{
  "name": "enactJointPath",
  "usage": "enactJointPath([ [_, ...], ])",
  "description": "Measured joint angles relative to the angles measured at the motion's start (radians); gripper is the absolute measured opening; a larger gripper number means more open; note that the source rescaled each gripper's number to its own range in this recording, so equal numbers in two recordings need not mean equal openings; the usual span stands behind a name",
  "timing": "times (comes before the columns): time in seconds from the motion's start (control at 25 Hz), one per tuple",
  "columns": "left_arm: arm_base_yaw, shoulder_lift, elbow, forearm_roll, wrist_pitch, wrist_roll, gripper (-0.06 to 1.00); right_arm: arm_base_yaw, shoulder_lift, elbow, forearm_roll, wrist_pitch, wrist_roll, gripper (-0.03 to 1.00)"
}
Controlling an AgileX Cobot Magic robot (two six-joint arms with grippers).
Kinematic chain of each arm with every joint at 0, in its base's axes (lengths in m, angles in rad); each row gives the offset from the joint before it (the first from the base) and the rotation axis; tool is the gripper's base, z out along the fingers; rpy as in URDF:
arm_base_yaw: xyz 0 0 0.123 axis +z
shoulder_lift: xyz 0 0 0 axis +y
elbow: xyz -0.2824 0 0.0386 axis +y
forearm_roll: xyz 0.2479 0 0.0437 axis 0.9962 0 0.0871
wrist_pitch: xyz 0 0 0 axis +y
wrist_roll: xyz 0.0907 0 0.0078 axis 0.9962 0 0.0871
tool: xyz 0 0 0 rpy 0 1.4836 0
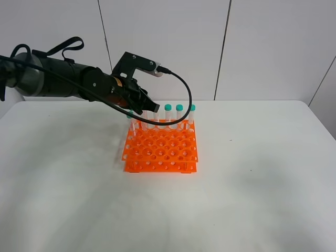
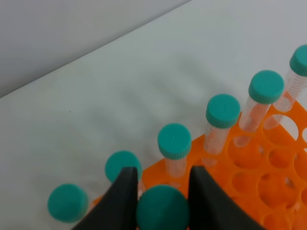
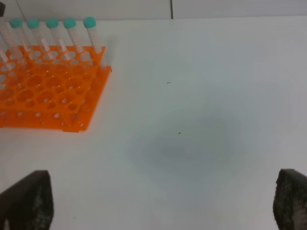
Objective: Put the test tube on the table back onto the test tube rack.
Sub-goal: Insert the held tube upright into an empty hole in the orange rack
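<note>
Over the rack (image 1: pixel 160 149), at its back-left corner, the left gripper (image 2: pixel 162 179) clamps the tube (image 2: pixel 162 210) by its teal cap, next to a row of capped tubes (image 2: pixel 174 142). Whether its tip sits in a hole cannot be told. Well right, the right gripper (image 3: pixel 158 191) hangs spread wide above the white table (image 3: pixel 201 96).

black left gripper (image 1: pixel 148 107), looping black cable (image 1: pixel 189 100)
</note>
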Motion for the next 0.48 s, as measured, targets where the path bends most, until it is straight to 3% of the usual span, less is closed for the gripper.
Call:
enactJointPath([
  [0.48,0.0,0.006,0.0,0.0,-0.012,0.035,0.0,0.0,0.0,0.0,-0.001,0.0,0.0,1.0],
])
